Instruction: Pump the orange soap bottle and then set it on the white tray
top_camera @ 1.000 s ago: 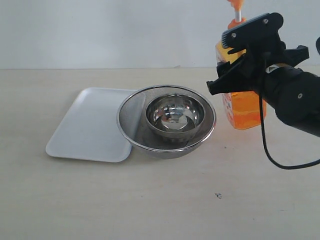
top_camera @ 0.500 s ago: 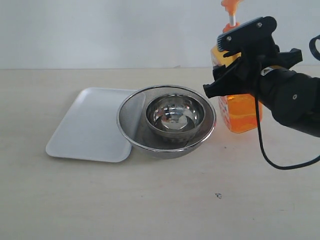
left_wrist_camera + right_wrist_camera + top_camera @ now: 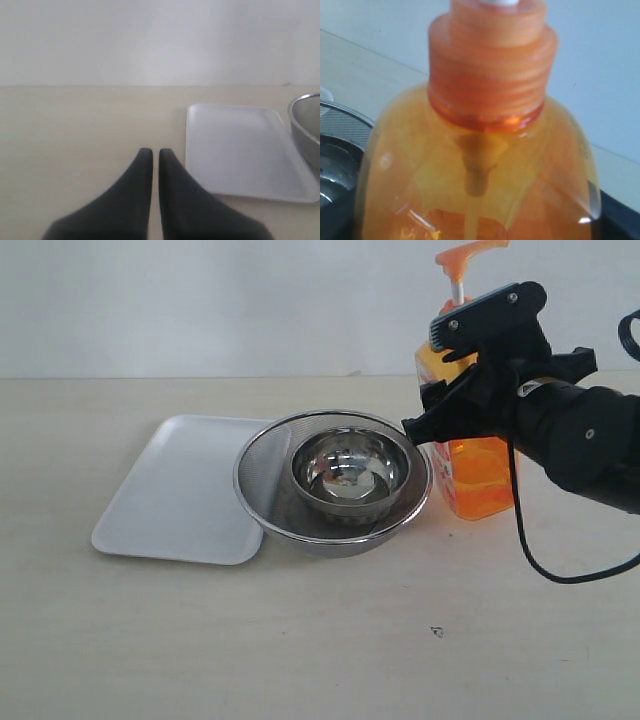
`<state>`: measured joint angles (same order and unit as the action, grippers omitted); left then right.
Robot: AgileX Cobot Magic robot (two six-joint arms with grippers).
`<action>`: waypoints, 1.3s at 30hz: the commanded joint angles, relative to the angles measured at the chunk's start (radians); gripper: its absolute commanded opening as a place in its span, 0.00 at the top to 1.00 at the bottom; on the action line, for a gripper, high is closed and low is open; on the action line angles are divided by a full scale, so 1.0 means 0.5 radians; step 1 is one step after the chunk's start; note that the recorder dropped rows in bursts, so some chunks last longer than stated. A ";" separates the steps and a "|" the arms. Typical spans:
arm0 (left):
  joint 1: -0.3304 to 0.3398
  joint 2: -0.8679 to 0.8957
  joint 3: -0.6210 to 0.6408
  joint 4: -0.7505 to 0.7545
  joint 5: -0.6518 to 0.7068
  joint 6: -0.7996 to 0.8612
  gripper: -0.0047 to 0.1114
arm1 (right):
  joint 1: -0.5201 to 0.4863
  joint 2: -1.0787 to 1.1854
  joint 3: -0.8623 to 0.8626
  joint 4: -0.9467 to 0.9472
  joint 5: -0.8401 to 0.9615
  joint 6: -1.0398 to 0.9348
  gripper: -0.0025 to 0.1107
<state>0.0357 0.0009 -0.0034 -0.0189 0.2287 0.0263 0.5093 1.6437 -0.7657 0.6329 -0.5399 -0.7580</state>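
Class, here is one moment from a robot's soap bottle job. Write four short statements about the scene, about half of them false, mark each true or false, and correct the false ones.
1. The orange soap bottle stands on the white tray. False: it is off the tray, on the far side of the mesh strainer from it.
2. A steel bowl sits inside the mesh strainer. True.
3. The left tool holds the white tray. False: it is shut on nothing, beside the tray.
4. The right tool grips the orange soap bottle. True.
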 commanded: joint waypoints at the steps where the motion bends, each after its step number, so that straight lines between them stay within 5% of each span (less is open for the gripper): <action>1: 0.001 -0.002 0.007 -0.057 -0.415 -0.022 0.92 | 0.000 -0.026 -0.031 -0.060 -0.116 -0.018 0.98; 13: 0.001 0.047 -0.334 -0.087 -0.431 -0.022 0.92 | 0.000 0.085 -0.028 -0.031 -0.125 -0.017 0.98; 23: -0.007 0.459 -0.765 -0.210 -0.253 -0.022 0.92 | 0.000 0.084 -0.028 -0.031 -0.129 -0.017 0.98; 33: -0.232 1.076 -1.205 -0.283 -0.240 -0.013 0.92 | 0.000 0.084 -0.028 -0.031 -0.125 -0.017 0.98; 39: -0.255 1.238 -1.321 -0.309 -0.503 -0.021 0.92 | 0.000 0.084 -0.028 -0.031 -0.125 -0.017 0.98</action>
<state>-0.0830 0.6007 -0.6483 -0.1586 0.0510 0.0209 0.5093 1.6894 -0.7674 0.6288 -0.5637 -0.7580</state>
